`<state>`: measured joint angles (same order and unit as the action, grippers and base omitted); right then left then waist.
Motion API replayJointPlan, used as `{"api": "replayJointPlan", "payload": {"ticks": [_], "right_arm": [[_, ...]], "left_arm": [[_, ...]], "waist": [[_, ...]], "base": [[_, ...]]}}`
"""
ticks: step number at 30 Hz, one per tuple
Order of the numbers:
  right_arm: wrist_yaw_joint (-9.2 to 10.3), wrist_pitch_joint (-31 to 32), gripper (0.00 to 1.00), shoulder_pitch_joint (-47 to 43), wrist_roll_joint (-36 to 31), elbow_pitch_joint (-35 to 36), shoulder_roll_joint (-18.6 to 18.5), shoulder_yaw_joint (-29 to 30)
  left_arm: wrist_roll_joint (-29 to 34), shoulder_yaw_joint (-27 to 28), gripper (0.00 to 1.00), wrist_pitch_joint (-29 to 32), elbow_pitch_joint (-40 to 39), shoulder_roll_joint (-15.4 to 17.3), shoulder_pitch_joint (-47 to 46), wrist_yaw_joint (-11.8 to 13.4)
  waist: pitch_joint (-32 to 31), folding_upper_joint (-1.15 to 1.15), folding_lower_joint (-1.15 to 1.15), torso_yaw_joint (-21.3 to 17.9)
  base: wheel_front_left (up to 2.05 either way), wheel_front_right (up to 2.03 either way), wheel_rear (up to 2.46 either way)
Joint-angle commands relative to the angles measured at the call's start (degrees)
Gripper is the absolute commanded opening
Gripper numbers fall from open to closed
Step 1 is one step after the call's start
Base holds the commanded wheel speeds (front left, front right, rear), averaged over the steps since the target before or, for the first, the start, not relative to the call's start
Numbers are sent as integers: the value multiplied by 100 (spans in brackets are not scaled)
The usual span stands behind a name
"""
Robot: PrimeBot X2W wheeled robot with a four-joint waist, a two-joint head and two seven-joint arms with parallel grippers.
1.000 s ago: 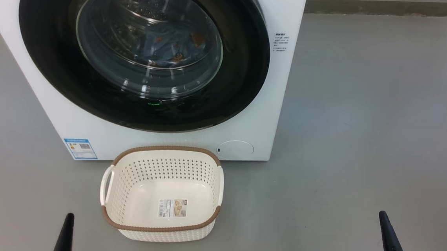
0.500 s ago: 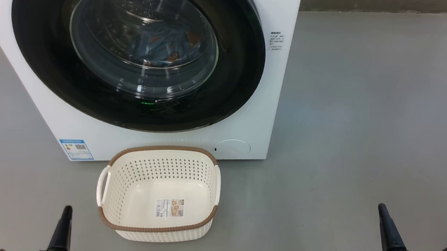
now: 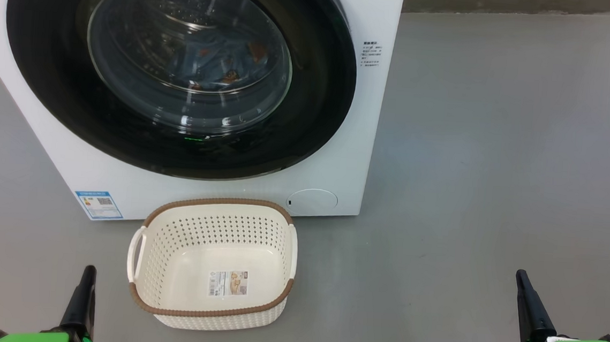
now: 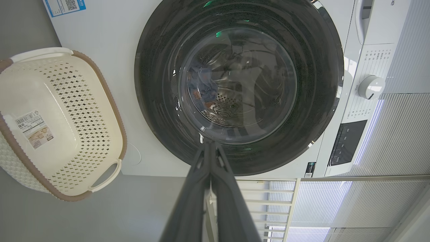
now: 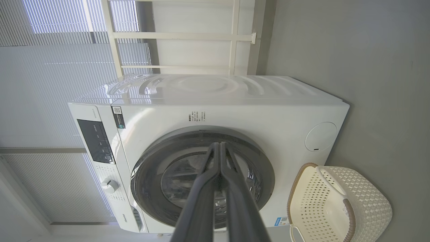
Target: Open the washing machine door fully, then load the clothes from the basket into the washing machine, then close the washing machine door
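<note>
The white washing machine (image 3: 360, 142) fills the upper left of the head view. Its round black door (image 3: 314, 112) lies closed flat against the front. Through the glass I see the light blue clothes (image 3: 221, 63) inside the drum. The cream basket (image 3: 212, 264) stands on the floor in front of the machine, holding just a paper label. My left gripper (image 3: 87, 274) is shut at the lower left, left of the basket. At the lower right my right gripper (image 3: 521, 280) is shut, far from the basket. Both wrist views show the closed door (image 4: 158, 84) (image 5: 265, 174) behind shut fingers.
Grey floor (image 3: 499, 152) stretches to the right of the machine. A round flap (image 3: 312, 199) and a blue sticker (image 3: 97, 205) sit low on the machine's front. The control panel with a white knob (image 4: 371, 86) shows in the left wrist view. Window blinds stand behind the machine.
The head view has shifted a little, so machine and basket sit further left. Both grippers show higher in the picture, with more of their green wrists visible. They stay shut.
</note>
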<state>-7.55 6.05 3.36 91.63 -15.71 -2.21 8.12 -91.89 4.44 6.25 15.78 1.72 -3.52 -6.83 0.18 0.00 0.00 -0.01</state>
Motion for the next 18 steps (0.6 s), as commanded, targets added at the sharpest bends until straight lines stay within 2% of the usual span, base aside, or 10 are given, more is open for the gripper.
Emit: {"api": "replayJointPlan", "payload": {"ticks": [1, 18], "right_arm": [[6, 45, 0, 283, 52, 168, -66, -159], [6, 45, 0, 283, 53, 168, -66, -159]], "left_arm": [[-29, 206, 0, 23, -172, 116, -267, -66], [-29, 206, 0, 23, -172, 116, -267, -66]], "waist": [[0, 0, 0, 1], [0, 0, 0, 1]], "base": [[0, 0, 0], [0, 0, 0]]}}
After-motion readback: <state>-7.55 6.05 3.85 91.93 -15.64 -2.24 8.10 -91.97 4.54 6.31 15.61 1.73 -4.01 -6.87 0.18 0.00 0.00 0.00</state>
